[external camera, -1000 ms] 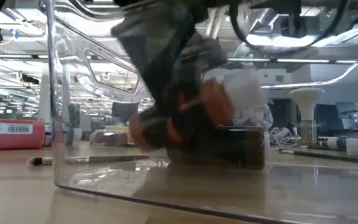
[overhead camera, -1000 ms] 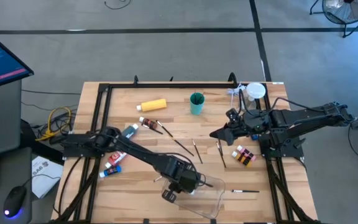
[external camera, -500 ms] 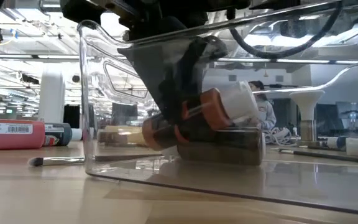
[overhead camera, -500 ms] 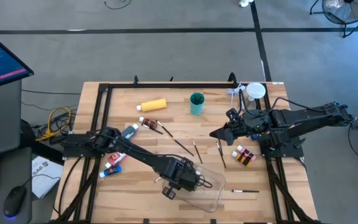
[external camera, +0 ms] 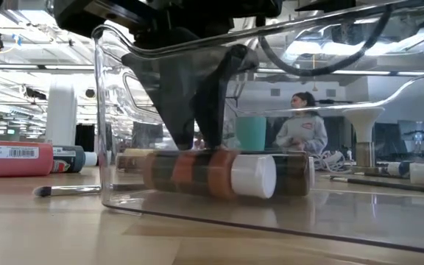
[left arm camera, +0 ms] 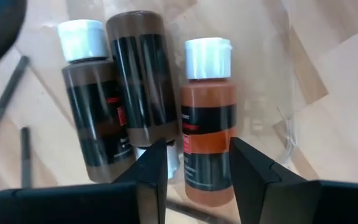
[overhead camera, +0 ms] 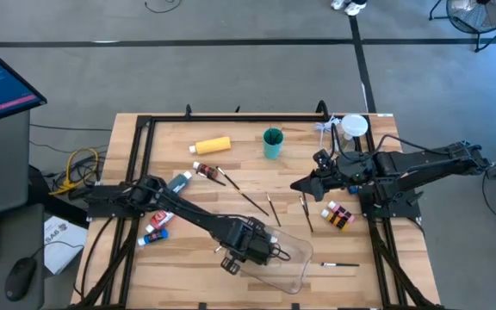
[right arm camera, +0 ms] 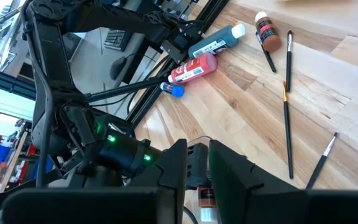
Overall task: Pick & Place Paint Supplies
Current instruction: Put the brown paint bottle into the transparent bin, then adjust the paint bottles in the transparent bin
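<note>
Orange-brown bottle (left arm camera: 207, 118) lay flat on the floor of the clear tray (overhead camera: 293, 269), touching a darker bottle (left arm camera: 143, 78); half a second before it hung tilted in my left gripper (left arm camera: 196, 168). I judged that one placed. Its long axis ran straight away from my wrist, white cap (left arm camera: 208, 58) at the far end. My fingers (left arm camera: 153, 167) stood parted above it, holding nothing. Right gripper (right arm camera: 197, 163) waited over mid-table, narrowly parted, empty.

Clear glossy plastic tray (external camera: 109, 110); pale wood table (overhead camera: 179, 155).
</note>
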You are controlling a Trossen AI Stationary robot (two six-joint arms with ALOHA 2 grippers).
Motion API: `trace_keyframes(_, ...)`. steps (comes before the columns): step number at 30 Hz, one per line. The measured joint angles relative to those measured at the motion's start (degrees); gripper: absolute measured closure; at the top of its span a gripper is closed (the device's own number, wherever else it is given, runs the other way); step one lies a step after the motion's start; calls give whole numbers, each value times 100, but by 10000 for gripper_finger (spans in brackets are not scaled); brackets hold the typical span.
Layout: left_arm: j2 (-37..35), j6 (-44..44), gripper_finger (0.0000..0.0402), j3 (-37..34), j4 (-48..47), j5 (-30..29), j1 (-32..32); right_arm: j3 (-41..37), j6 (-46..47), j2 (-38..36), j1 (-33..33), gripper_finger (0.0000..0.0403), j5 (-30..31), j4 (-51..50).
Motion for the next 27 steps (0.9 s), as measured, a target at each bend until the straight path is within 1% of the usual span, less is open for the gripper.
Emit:
trace_keyframes(5, -72, 38, 303, -12, 42, -162, -2, 0, 2, 0, 0, 342, 0, 0)
trace_keyframes(10, -379, 197, 303, -22, 688, -253, 8, 0, 4, 0, 0, 342, 0, 2)
trace_keyframes(12, -494, 199, 304, -12, 1081, -58, 52, -2, 7, 0, 0, 342, 0, 15)
trace_keyframes(13, -512, 197, 307, -11, 1242, 168, 77, 0, 7, 0, 0, 342, 0, 35)
trace_keyframes(15, -501, 173, 316, -13, 1464, 622, 114, 0, 10, 0, 7, 342, -1, 55)
trace_keyframes(17, -444, 172, 333, -15, 1613, 921, 126, -1, 18, 0, 7, 342, -3, 52)
trace_keyframes(21, -259, 219, 387, -26, 1670, 1001, 131, 0, 18, 0, 7, 342, 9, 52)
trace_keyframes(22, -243, 229, 394, -26, 1744, 1004, 129, 0, 18, 0, 7, 342, 41, 50)
trace_keyframes(27, -228, 221, 400, -15, 2166, 1016, 193, 0, 20, 0, 6, 342, 69, 55)
